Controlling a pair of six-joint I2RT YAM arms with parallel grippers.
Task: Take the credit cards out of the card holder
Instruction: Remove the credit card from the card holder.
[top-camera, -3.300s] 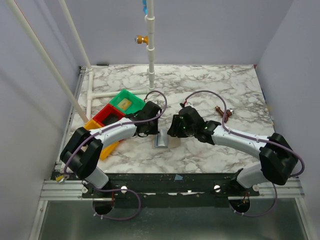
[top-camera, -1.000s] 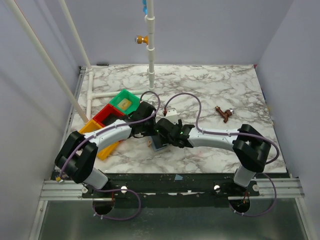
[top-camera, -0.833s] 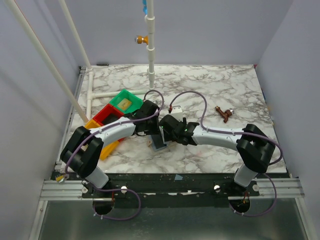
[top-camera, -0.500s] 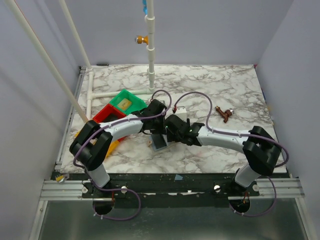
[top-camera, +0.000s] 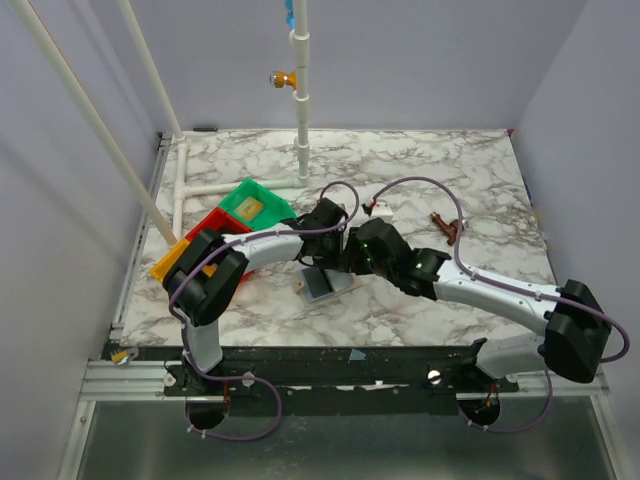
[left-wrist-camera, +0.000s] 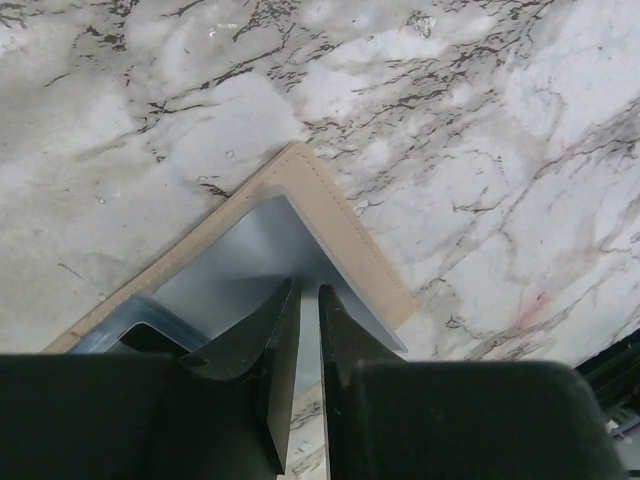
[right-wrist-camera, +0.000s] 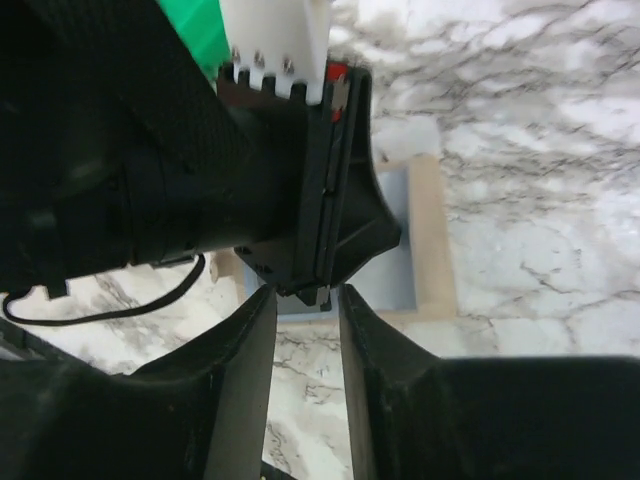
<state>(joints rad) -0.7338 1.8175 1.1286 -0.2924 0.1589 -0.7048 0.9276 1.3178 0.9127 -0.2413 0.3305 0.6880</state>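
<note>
The card holder (top-camera: 322, 285) lies open on the marble, a tan rim around a grey-blue inside (left-wrist-camera: 340, 225) (right-wrist-camera: 430, 230). My left gripper (top-camera: 325, 258) points down onto it. In the left wrist view its fingers (left-wrist-camera: 308, 290) stand almost together, with only a thin slit and nothing seen between them, tips on the grey-blue inside. My right gripper (top-camera: 343, 262) hangs just right of it, jaws apart (right-wrist-camera: 308, 292), and the left gripper's tip sits right at its fingertips. A tan-gold credit card (top-camera: 250, 208) lies in the green tray. No cards show inside the holder.
Green (top-camera: 262, 193), red (top-camera: 205, 228) and orange (top-camera: 165, 262) trays stand in a row at the left. A small brown object (top-camera: 447, 228) lies at the right. A white pipe post (top-camera: 301, 110) rises at the back centre, and slanted white pipes run along the left edge.
My right gripper has pulled back to the right from over the holder and its jaws have narrowed. My left wrist has shifted right, staying over the open holder.
</note>
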